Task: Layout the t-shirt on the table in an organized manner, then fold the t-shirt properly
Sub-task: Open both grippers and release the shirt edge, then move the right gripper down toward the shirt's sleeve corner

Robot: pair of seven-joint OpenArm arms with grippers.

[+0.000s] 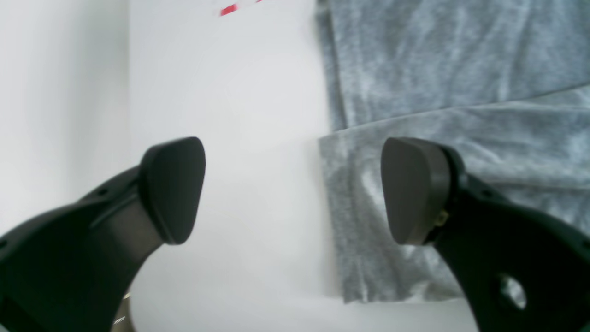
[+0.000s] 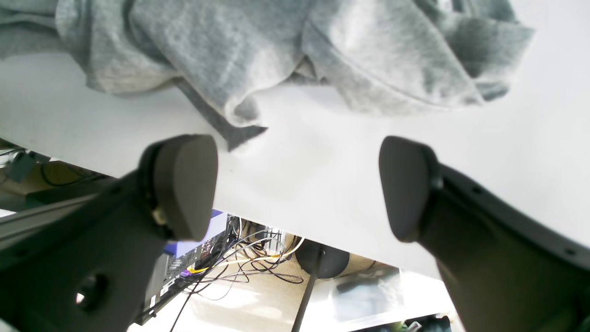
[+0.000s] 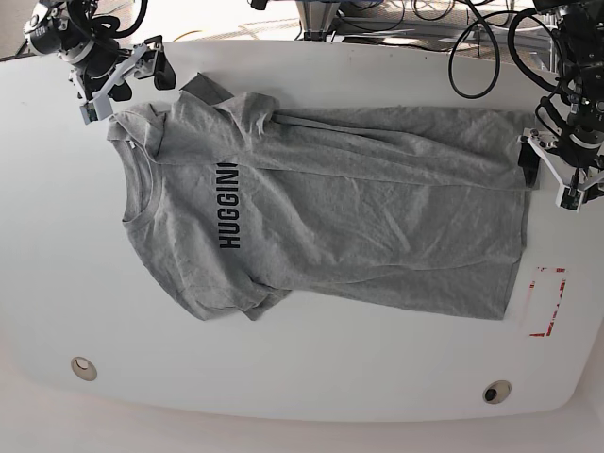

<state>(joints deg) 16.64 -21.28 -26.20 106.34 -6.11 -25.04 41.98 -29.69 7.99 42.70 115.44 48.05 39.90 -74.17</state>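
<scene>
The heather-grey t-shirt (image 3: 359, 208) lies face up across the white table (image 3: 283, 377), with the collar at the left, the hem at the right and black "HUGGIN" lettering on the chest. My left gripper (image 3: 555, 179) is open at the hem's far corner. In the left wrist view it (image 1: 295, 189) straddles the shirt's edge (image 1: 461, 69), with one finger over the fabric and one over bare table. My right gripper (image 3: 127, 80) is open by the far sleeve. In the right wrist view it (image 2: 295, 189) hovers empty over the table (image 2: 507, 138), just short of the bunched sleeve (image 2: 276, 55).
A red dashed rectangle (image 3: 547, 302) is marked right of the hem and also shows in the left wrist view (image 1: 229, 9). Two round grommets (image 3: 83, 368) (image 3: 496, 391) sit near the front edge. The table's far edge and floor cables (image 2: 249, 263) lie under my right gripper.
</scene>
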